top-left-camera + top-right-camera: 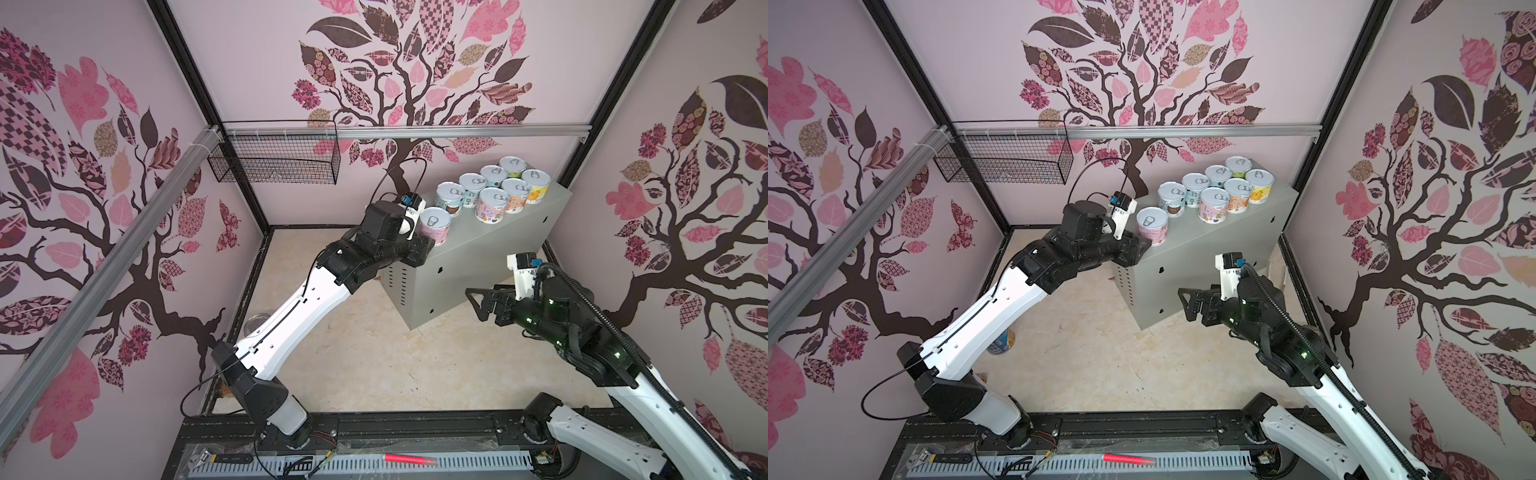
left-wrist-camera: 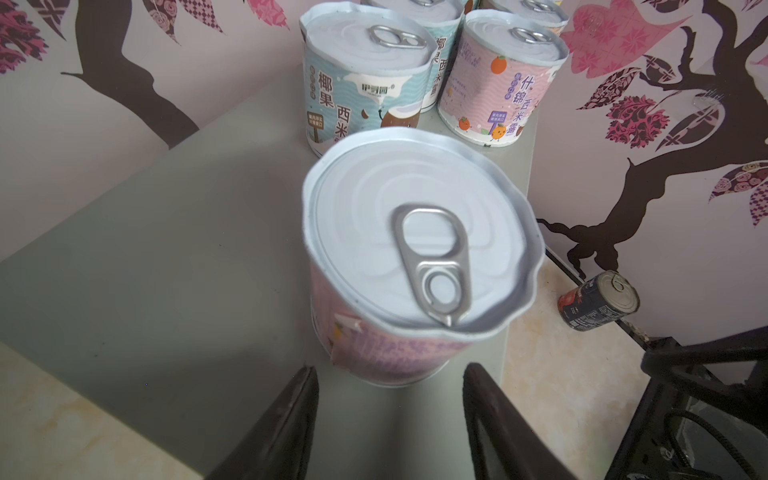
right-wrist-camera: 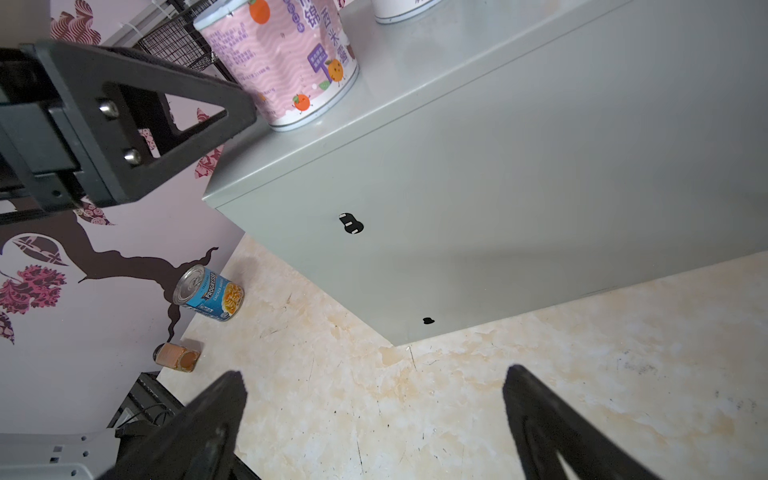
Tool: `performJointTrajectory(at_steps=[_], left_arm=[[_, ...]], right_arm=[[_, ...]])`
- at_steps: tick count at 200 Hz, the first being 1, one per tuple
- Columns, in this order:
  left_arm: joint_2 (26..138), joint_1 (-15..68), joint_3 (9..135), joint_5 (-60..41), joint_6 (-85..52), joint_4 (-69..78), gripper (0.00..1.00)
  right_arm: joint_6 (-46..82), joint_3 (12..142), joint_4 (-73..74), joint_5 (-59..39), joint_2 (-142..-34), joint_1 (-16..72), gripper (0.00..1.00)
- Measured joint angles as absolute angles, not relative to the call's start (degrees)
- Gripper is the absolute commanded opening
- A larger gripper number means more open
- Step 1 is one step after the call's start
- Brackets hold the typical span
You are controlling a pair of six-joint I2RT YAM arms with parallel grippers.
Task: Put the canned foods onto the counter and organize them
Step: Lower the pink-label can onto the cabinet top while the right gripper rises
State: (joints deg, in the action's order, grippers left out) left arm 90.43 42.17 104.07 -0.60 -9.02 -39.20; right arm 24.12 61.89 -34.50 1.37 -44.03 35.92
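Left pincer ajar by pink can

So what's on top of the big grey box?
Eight short cans stand on the grey box: seven bunched in two rows at the far end, one pink can alone by the left tool. The left arm hides one corner.

A robot lab booth: tree-wallpapered panels, black frame posts, aluminium rail.
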Motion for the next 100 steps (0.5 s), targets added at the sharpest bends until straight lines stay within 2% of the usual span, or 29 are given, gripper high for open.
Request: performJointTrajectory(at_steps=[53, 100], left_arm=[[90.48, 42.02, 104.05, -2.48, -4.91, -35.38, 0.7], [92.03, 41.87, 104.07, -4.27, -3.84, -32.97, 0.69]], right_arm=[[23.0, 61.91, -34.52, 1.78, -44.03, 35.92, 1.0], [22.17, 63.42, -34.79, 3.14, -44.42, 35.92, 1.0]])
